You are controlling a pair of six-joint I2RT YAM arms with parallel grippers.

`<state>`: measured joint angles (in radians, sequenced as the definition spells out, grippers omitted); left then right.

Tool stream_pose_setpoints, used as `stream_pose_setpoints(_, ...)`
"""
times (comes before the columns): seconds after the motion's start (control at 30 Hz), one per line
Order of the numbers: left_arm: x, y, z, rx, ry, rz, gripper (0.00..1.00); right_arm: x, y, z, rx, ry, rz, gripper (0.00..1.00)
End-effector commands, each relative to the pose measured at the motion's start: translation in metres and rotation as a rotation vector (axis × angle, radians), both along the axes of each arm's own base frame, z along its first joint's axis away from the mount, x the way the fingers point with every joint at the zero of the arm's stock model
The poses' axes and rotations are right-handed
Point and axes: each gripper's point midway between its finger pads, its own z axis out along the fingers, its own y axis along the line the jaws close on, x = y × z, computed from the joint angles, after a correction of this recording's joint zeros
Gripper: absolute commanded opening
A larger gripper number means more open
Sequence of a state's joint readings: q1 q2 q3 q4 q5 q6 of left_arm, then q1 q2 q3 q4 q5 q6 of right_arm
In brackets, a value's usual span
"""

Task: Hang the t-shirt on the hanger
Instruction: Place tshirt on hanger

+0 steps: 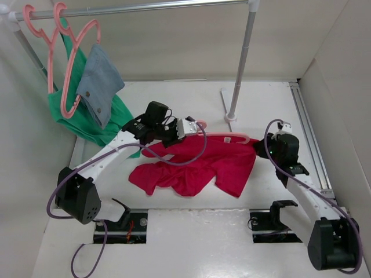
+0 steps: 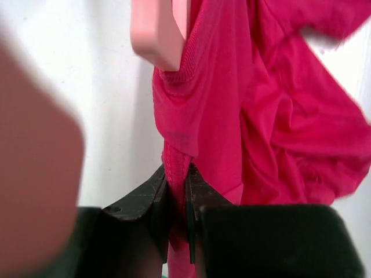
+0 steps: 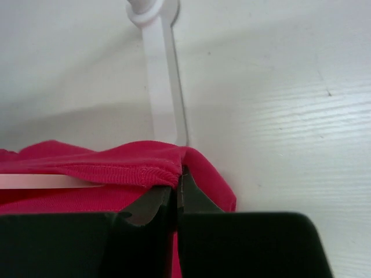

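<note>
The t-shirt (image 1: 197, 165) lies crumpled on the white table (image 1: 191, 243), about midway between near and far, pinched at its right end and partway along its far edge. The left gripper (image 1: 197, 128) sits partway along its far edge, jaws nearly closed on a fold of red cloth just below a ribbed hem; the left wrist view shows the fingertips (image 2: 162, 188) pressed into the fabric. The right gripper (image 1: 259, 147) is at the shirt's right end, jaws closed down to a thin slit on a stitched edge of the cloth.

The hanger (image 1: 232, 136) lies along the shirt's far edge, partly inside the fabric, one pink arm showing between the two grippers. Just beyond it stands the clothes rack's pole (image 1: 243, 58) on its flat white foot (image 1: 226, 104), close to the right gripper. At far left, well apart, a green garment (image 1: 81, 119) and a grey-blue garment (image 1: 101, 81) hang from pink hangers (image 1: 69, 63) on the rail (image 1: 145, 7).

The shirt's long axis runs left to right, and the hanger's bared arm follows it. Which way the neck faces cannot be told.
</note>
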<state>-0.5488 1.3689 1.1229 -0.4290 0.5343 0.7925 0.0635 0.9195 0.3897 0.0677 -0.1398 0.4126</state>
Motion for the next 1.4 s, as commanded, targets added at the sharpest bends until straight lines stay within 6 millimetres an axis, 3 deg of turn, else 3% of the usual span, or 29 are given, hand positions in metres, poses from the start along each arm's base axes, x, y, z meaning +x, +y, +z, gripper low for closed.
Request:
stream_pose_setpoints(0.0,-0.01,0.019,-0.001,0.076,-0.08,-0.094,0.0,-0.01,-0.028,-0.003,-0.11,0.06,-0.017,0.0)
stream_pose_setpoints(0.1,-0.004,0.028,-0.014,0.131,-0.083,-0.055,0.0,-0.01,-0.03,0.014,-0.166,0.06,0.027,0.0)
stream_pose_setpoints(0.13,-0.004,0.028,-0.015,0.143,-0.089,-0.053,0.0,-0.002,-0.029,0.039,-0.199,0.004,0.057,0.0)
stream_pose_setpoints(0.2,0.009,0.03,-0.014,0.154,-0.115,0.005,0.0,0.001,-0.015,0.061,-0.218,-0.063,0.172,0.0)
stream_pose_setpoints(0.23,0.012,0.026,-0.015,0.157,-0.124,0.014,0.0,0.003,-0.01,0.078,-0.231,-0.101,0.217,0.0)
stream_pose_setpoints(0.33,0.02,0.015,-0.005,0.134,-0.179,0.034,0.0,-0.002,0.012,0.099,-0.277,-0.153,0.4,0.0)
stream_pose_setpoints(0.47,0.004,-0.019,0.007,0.061,-0.185,-0.067,0.0,-0.012,0.051,0.11,-0.283,-0.222,0.61,0.0)
stream_pose_setpoints(0.53,-0.013,-0.041,0.025,0.01,-0.227,-0.164,0.0,-0.016,0.072,0.114,-0.286,-0.253,0.716,0.13)
stream_pose_setpoints(0.57,-0.016,-0.042,0.029,-0.006,-0.229,-0.176,0.0,-0.021,0.077,0.116,-0.275,-0.246,0.741,0.19)
stream_pose_setpoints(0.6,-0.021,-0.048,0.035,-0.027,-0.252,-0.209,0.0,-0.021,0.077,0.116,-0.297,-0.246,0.768,0.28)
stream_pose_setpoints(0.63,-0.031,-0.056,0.04,-0.069,-0.257,-0.261,0.0,-0.025,0.08,0.12,-0.307,-0.251,0.797,0.48)
stream_pose_setpoints(0.67,-0.034,-0.057,0.049,-0.095,-0.273,-0.273,0.0,-0.026,0.079,0.122,-0.322,-0.241,0.81,0.53)
stream_pose_setpoints(0.73,-0.038,-0.058,0.045,-0.101,-0.257,-0.289,0.0,-0.034,0.074,0.132,-0.377,-0.23,0.839,0.65)
stream_pose_setpoints(0.87,-0.038,-0.055,0.048,-0.146,-0.221,-0.297,0.0,-0.049,0.072,0.151,-0.436,-0.26,0.88,0.67)
stream_pose_setpoints(0.93,-0.036,-0.052,0.049,-0.159,-0.206,-0.291,0.0,-0.058,0.086,0.159,-0.431,-0.304,0.942,0.69)
stream_pose_setpoints(1.13,-0.05,-0.055,0.056,-0.196,-0.195,-0.346,0.0,-0.071,0.121,0.124,-0.376,-0.304,1.079,0.69)
stream_pose_setpoints(1.37,-0.055,-0.053,0.063,-0.218,-0.2,-0.367,0.0,-0.033,0.131,0.115,-0.443,-0.335,0.975,0.69)
